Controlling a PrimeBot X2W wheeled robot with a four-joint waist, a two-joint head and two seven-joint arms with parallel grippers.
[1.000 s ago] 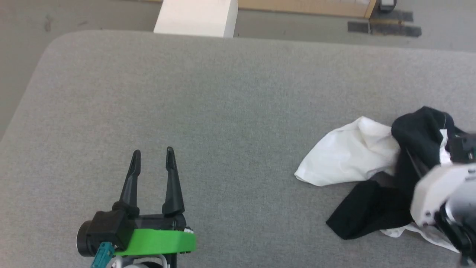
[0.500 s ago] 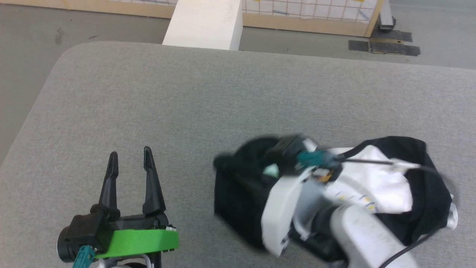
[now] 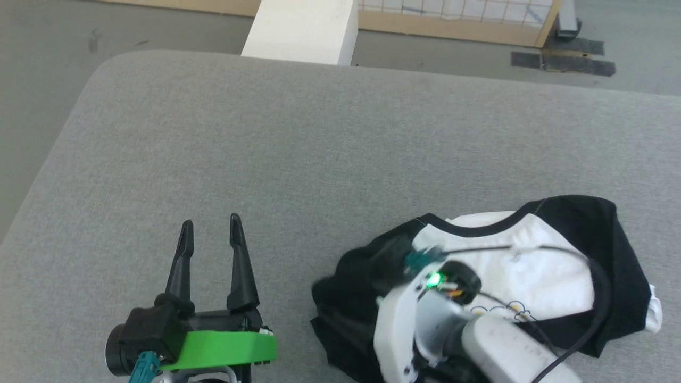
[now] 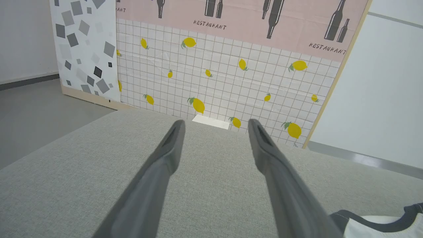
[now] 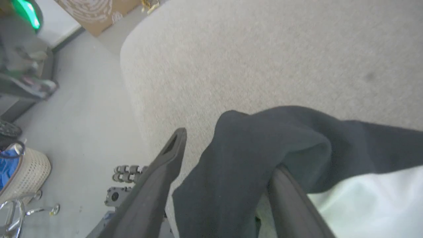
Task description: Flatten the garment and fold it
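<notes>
Garment [image 3: 532, 271] lies bunched on the grey cloth-covered table [image 3: 319, 133], twd the near edge on the robot's right. White body faces up, black neckband curves across the top, black sleeves crumpled at both sides. Its near-left part is hidden under the right arm's white wrist [image 3: 404, 324], & a black cable [image 3: 598, 287] loops over the chest. A small print on the chest is half covered by the arm and too small to make out.

Right gripper [image 5: 228, 148]: in head view its fingers are hidden below the wrist housing, which is blurred. In its own wrist view the 2 fingers stand wide apart, pinching nothing. A fold of black sleeve [image 5: 264, 138] sits btwn them & drapes over one finger [image 5: 290, 198], hiding that tip. The other finger [image 5: 165, 158] is bare. White body cloth shows at the lower right, cut off by the frame.

Left gripper [image 3: 210, 221]: low left over bare table, well apart from the garment, fingers spread, holding nothing. Its base is cut off at the bottom edge. In the left wrist view [image 4: 215, 121] a sliver of garment [image 4: 380, 228] shows at the bottom right corner.

Beyond the table: white block [image 3: 303, 26], top cut off, & a lemon-print tiled panel [image 4: 214, 76].
</notes>
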